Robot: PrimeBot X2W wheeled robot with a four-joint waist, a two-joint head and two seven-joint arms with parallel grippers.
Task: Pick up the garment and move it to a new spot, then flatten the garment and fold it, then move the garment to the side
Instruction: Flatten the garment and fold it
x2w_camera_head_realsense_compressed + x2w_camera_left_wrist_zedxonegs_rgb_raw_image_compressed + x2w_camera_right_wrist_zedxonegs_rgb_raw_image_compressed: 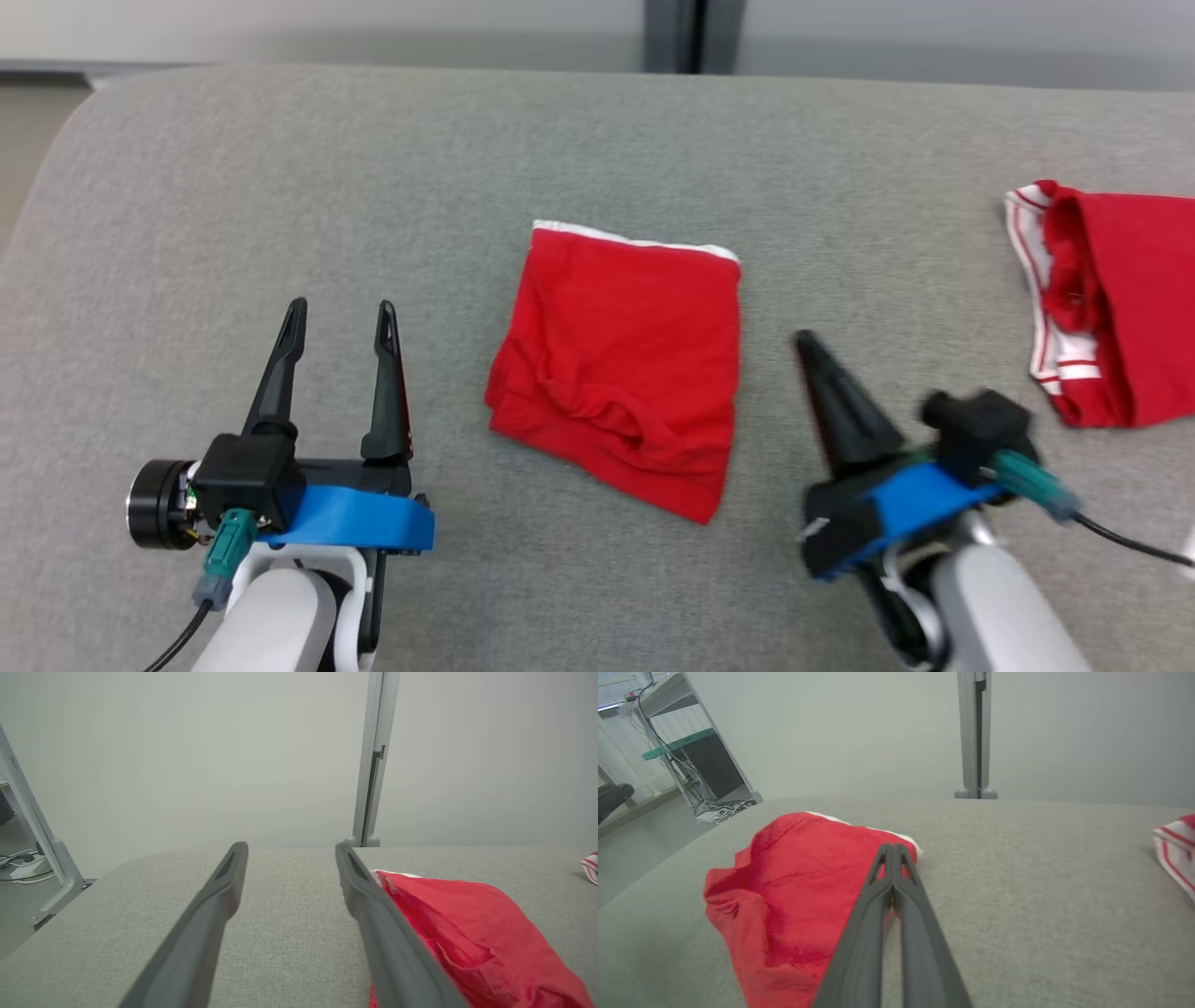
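1. Grey fabric-covered worktop [597, 140], rounded at the far left corner. It carries everything below.
2. Red cotton garment [621, 364], white-edged and folded to a rough square, lying mid-worktop between the two arms. The near edge is rumpled. Risk: a pinch that takes only the top layer would probably open the fold when lifted.
3. Second garment [1120, 299], red with a white striped band, at the worktop's far right, well apart. Risk: setting the folded piece aside on that side could land it on this one or tangle the two.
4. Left pincer [341, 308], two long dark fingers spread wide and empty, just beside the garment's left edge.
5. Right pincer [805, 341], fingers pressed together and holding nothing, just beside the garment's right edge. Risk: closed like this it can only push, and a nudge would likely skew the fold.
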